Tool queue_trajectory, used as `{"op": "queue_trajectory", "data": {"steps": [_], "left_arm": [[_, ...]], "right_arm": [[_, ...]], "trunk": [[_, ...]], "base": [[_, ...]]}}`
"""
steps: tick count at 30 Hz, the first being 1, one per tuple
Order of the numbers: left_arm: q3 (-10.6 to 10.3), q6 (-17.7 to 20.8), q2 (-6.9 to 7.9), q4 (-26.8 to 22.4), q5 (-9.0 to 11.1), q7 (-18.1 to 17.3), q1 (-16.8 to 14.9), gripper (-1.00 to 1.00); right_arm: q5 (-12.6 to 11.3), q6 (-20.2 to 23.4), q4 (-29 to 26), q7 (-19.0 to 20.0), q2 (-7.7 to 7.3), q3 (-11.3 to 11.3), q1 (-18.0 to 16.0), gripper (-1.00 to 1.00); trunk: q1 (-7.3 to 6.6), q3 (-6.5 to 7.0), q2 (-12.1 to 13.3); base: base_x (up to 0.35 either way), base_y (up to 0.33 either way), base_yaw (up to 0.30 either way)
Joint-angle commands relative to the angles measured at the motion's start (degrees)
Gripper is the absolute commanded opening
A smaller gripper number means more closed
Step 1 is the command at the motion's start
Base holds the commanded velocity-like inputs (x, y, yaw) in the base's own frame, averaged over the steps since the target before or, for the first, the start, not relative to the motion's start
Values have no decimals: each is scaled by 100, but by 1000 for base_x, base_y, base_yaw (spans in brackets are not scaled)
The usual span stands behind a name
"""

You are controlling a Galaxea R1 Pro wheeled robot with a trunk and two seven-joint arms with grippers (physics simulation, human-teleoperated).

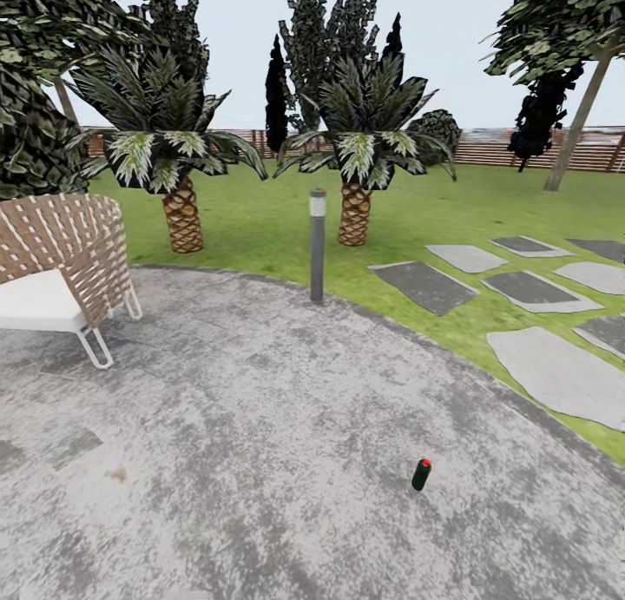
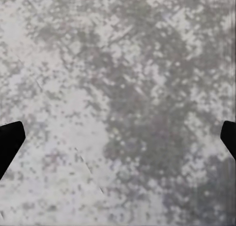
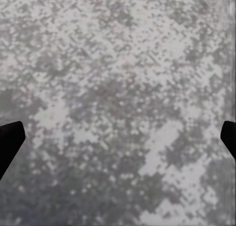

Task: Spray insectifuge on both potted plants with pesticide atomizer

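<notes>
- Standing on the paved circle (image 1: 260, 426) at five o'clock, a small dark bottle (image 1: 421, 474), red-capped, possibly the atomizer; approach squarely.
- Left gripper (image 2: 118, 137) and right gripper (image 3: 118, 137): fingers spread wide, holding nothing.

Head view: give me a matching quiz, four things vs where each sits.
Things:
1. woven chair
2. bollard light
3. small dark bottle with red cap
4. stepping stones

Places:
A. on the lawn, at the right
B. at the paving's left edge
C. at the far rim of the paved circle
D. alone on the paving, near right

Pairs: 1-B, 2-C, 3-D, 4-A
</notes>
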Motion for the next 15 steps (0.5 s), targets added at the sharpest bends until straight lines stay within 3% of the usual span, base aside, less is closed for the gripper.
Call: {"op": "queue_trajectory", "data": {"steps": [1,15], "left_arm": [[3,-19,1,3,-3,1,-2,100],[3,-19,1,3,0,1,-2,100]], "right_arm": [[4,-18,7,0,0,2,-3,100],[16,-26,8,2,15,24,-3,100]], "trunk": [[-1,-5,-2],[-1,-5,-2]], "base": [[0,-273,0],[0,-273,0]]}}
